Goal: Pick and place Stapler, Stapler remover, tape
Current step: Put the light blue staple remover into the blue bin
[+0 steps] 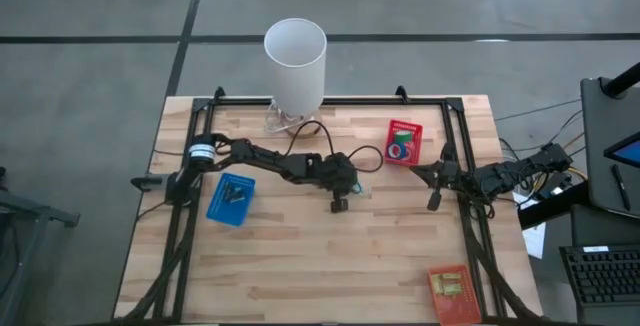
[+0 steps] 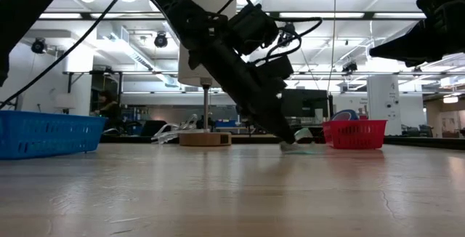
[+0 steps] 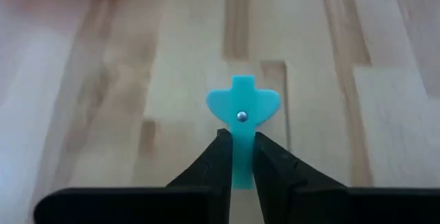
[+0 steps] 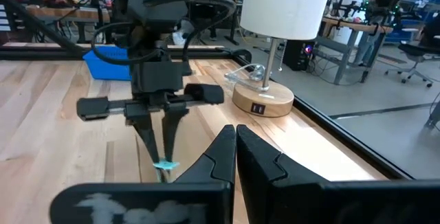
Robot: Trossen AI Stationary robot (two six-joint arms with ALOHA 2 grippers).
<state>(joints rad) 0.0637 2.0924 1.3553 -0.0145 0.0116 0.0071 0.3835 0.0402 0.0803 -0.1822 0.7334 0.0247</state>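
Observation:
The staple remover (image 3: 242, 106) is a small teal plastic piece with a metal rivet. It is in my left gripper (image 3: 237, 152) at the table's middle (image 1: 356, 188), and it also shows in the right wrist view (image 4: 165, 164). The tape rolls (image 1: 401, 150) lie in the red bin (image 1: 404, 129) at the far right. A dark object (image 1: 234, 192), perhaps the stapler, lies in the blue bin (image 1: 228, 211) on the left. My right gripper (image 4: 236, 138) is shut and holds nothing, waiting near the right edge (image 1: 420, 172). My left gripper pinches the staple remover's narrow end (image 3: 242, 157) between its two fingers. The fingers (image 2: 280, 129) slant down from above and from the table's left. The wide riveted end (image 3: 242, 100) sticks out past the fingertips at the table top (image 2: 298, 147); whether it touches the wood I cannot tell.
A white-shaded lamp (image 1: 295, 56) on a round wooden base (image 4: 261, 100) stands at the far edge, its cable (image 1: 310, 131) looping across the table. An orange-red bin (image 1: 450, 291) sits at the near right corner. Bare wood lies between the bins.

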